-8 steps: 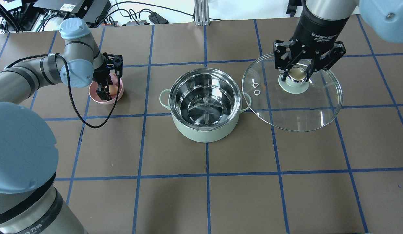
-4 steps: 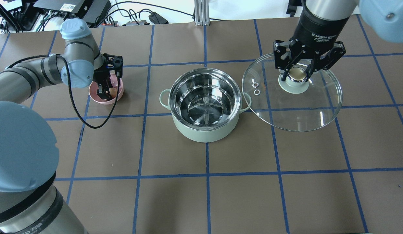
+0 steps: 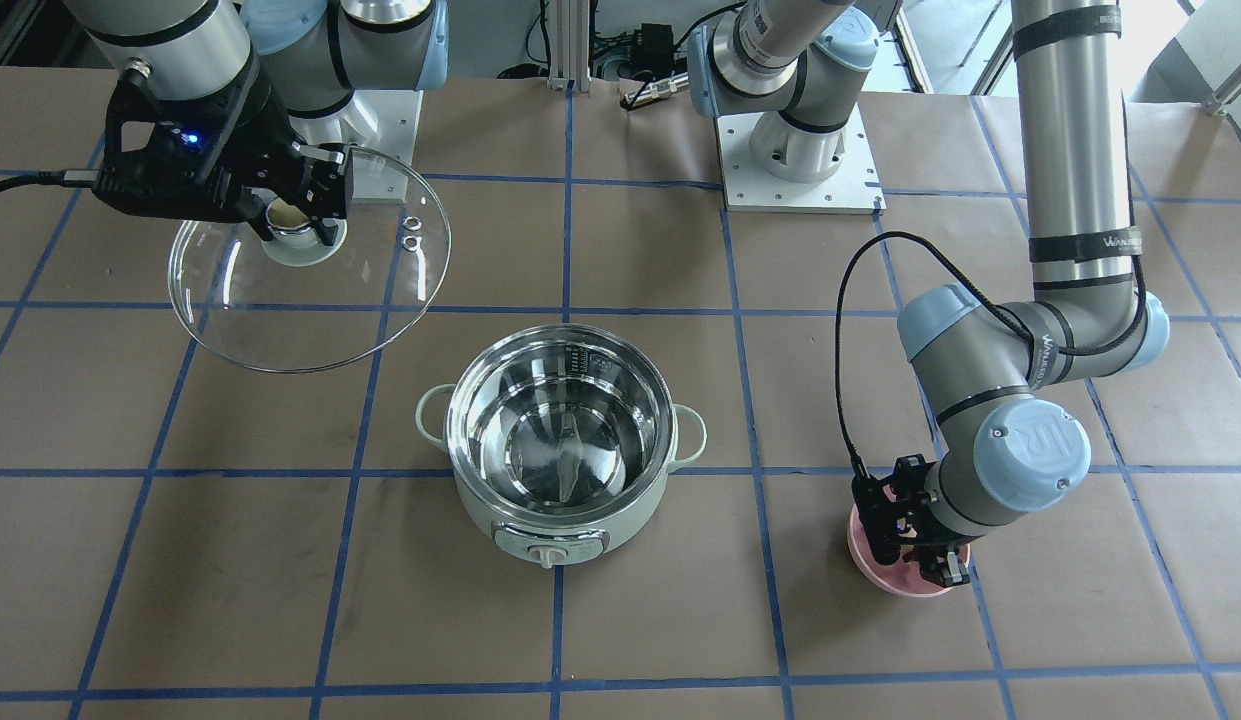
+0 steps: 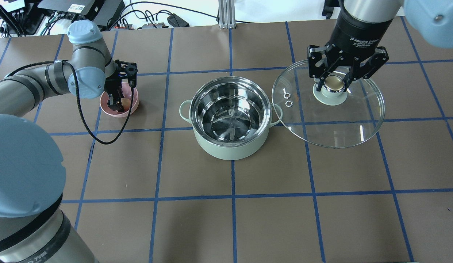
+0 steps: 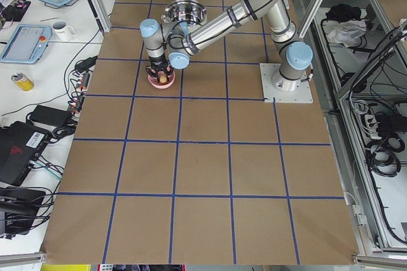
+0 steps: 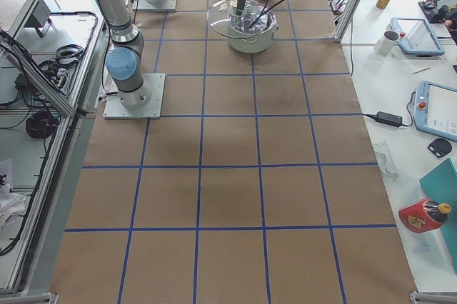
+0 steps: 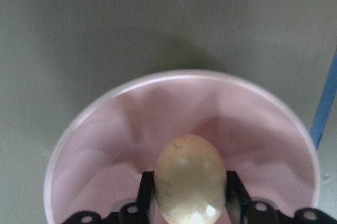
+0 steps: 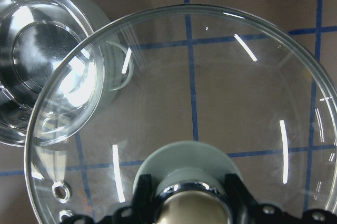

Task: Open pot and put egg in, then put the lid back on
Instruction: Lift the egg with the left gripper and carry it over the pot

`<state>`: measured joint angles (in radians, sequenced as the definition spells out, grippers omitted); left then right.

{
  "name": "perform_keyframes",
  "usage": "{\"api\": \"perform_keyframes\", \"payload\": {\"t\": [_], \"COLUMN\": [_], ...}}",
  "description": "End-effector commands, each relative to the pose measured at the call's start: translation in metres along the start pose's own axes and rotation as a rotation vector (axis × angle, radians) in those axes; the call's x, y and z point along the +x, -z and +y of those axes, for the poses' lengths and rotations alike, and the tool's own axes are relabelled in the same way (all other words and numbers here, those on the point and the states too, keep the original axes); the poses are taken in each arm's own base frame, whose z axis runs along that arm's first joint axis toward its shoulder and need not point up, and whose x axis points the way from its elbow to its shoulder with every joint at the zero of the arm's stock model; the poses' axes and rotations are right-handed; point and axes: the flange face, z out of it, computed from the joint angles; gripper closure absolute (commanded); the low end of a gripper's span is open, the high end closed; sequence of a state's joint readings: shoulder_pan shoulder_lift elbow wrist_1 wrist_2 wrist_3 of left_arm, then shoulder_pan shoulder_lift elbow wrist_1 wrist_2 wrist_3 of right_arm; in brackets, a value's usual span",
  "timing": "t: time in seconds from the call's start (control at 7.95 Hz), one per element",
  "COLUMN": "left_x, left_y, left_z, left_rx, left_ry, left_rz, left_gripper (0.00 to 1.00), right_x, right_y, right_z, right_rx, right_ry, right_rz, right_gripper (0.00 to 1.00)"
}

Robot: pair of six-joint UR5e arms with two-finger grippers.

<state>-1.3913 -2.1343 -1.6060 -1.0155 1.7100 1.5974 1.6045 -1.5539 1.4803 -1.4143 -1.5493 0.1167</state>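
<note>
The mint-green pot (image 4: pixel 231 150) stands open mid-table, its steel inside bare; it also shows in the front view (image 3: pixel 620 520). My right gripper (image 4: pixel 334 86) is shut on the cream-gold knob (image 3: pixel 290 215) of the glass lid (image 4: pixel 339 122) and holds the lid in the air to the right of the pot, its edge over the pot's handle (image 8: pixel 126 66). My left gripper (image 4: pixel 118 102) reaches down into a pink bowl (image 4: pixel 135 106). Its fingers (image 7: pixel 147 192) are closed on both sides of the tan egg (image 7: pixel 189 176), which is inside the bowl.
The table is covered in brown paper with a blue tape grid. Cables and electronics lie along the far edge (image 4: pixel 84 11). A black cable (image 4: pixel 84 120) hangs from my left wrist over the table beside the bowl.
My left gripper has shifted slightly inside the pink bowl and its fingers have come in around the egg. The right arm and the lid have not moved.
</note>
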Motion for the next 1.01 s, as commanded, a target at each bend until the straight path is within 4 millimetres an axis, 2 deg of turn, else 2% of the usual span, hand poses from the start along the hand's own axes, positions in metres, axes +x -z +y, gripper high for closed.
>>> {"api": "perform_keyframes", "payload": {"t": [0.0,0.38,0.5,0.63,0.75,0.88], "left_x": [0.003,0.014,0.022,0.037,0.055,0.074], "left_y": [0.02,0.066,0.093,0.116,0.15,0.178], "left_z": [0.004,0.009,0.012,0.004,-0.02,-0.057], "left_rx": [-0.018,-0.017,-0.01,0.0,0.006,0.016], "left_ry": [0.011,0.019,0.023,0.021,0.045,-0.01], "left_rz": [-0.026,-0.073,-0.103,-0.085,-0.127,-0.177], "left_gripper": [1.0,1.0,1.0,1.0,1.0,1.0], "right_x": [0.0,0.0,0.0,0.0,0.0,0.0], "right_y": [0.0,0.0,0.0,0.0,0.0,0.0], "right_z": [0.0,0.0,0.0,0.0,0.0,0.0], "right_rx": [0.0,-0.001,0.0,-0.001,-0.002,-0.002], "right_ry": [0.0,-0.001,-0.001,-0.001,-0.001,-0.001], "right_rz": [0.0,0.0,0.0,0.0,0.0,0.0], "right_gripper": [0.73,0.73,0.73,0.73,0.73,0.73]}}
